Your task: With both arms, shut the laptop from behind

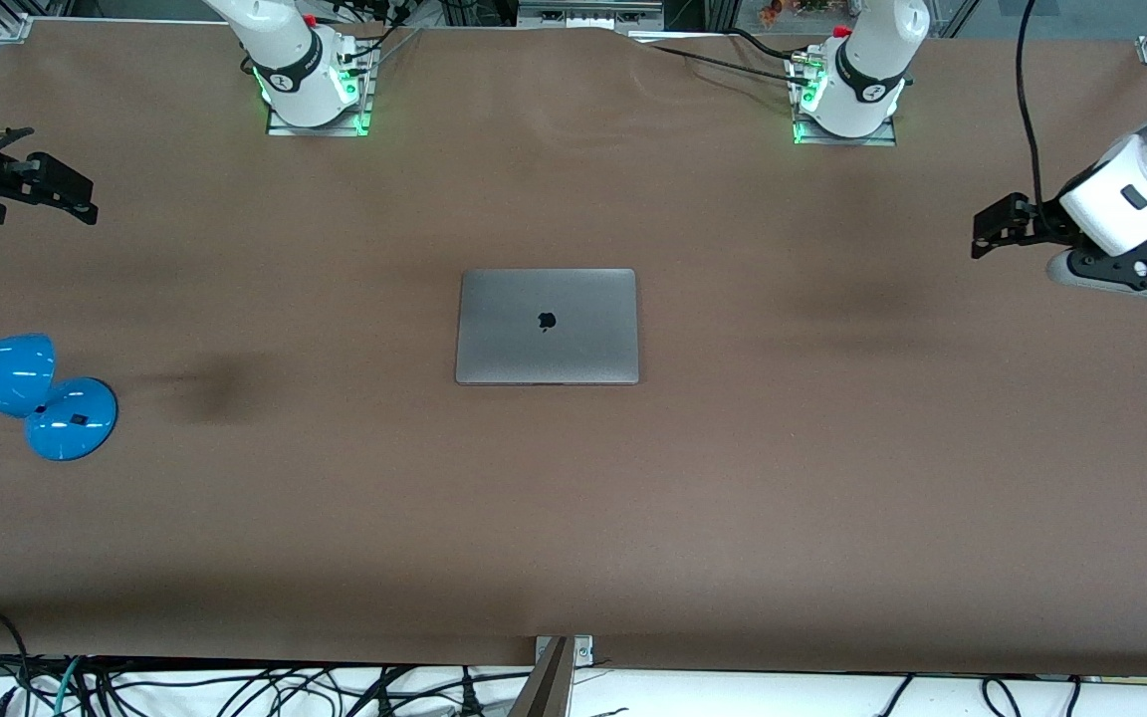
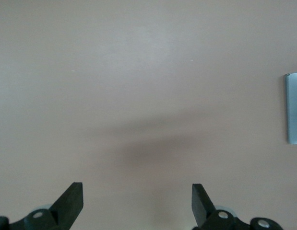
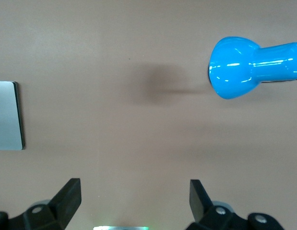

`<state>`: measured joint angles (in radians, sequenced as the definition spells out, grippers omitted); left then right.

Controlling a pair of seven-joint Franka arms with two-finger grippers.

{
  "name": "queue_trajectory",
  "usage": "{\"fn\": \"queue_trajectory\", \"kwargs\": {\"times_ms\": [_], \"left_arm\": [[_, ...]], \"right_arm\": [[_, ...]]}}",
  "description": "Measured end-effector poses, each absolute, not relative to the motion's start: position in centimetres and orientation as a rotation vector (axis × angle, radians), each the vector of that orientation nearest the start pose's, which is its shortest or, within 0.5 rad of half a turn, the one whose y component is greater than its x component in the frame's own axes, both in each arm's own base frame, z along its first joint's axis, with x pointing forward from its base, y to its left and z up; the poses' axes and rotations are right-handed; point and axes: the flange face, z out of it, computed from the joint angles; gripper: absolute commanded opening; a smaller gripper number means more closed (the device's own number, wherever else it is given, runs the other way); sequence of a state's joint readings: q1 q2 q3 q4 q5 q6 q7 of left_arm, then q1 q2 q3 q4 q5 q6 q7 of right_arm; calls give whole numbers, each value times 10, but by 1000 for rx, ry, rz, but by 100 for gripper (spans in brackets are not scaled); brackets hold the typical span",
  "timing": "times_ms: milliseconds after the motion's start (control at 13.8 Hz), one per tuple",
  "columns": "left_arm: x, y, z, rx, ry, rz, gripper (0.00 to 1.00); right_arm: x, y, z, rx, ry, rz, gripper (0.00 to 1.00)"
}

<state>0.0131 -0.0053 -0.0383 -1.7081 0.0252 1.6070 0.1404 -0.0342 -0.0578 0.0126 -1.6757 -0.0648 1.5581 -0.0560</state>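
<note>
From the front view we see the laptop (image 1: 547,326) lying flat in the middle of the tabletop (image 1: 832,478), lid down and logo up, so we judge the closing done, and what remains to go wrong comes from the arms themselves. The left gripper (image 1: 994,224) hangs over the left arm's end of the tabletop and the right gripper (image 1: 61,189) over the right arm's end, both well apart from the laptop. A blue lamp (image 1: 26,393) lies at the right arm's end, nearer to the front camera than the laptop. If the right arm swings or drops toward the camera side, it could knock the lamp over or snag its cord. In the left wrist view the left gripper (image 2: 137,191) shows its jaws released and wide, with nothing between them, over bare tabletop, and only an edge of the laptop (image 2: 294,108) is in sight. If this arm comes back in low, a spread fingertip could scrape the lid or shove the laptop askew. In the right wrist view the right gripper (image 3: 135,189) likewise has its jaws released and empty, with the laptop (image 3: 6,115) at one edge and the lamp (image 3: 244,67) at the other. Any further push down on the shut lid would load the hinge and screen for no gain.
</note>
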Motion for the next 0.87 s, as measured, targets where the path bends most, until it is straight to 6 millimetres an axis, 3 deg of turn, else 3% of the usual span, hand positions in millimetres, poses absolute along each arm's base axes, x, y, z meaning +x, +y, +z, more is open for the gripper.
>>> {"fn": "queue_trajectory", "kwargs": {"times_ms": [867], "left_arm": [[546,-7,591,-3099,219,121,100]], "right_arm": [[535,-10,599,-3163,6,115,100]]}}
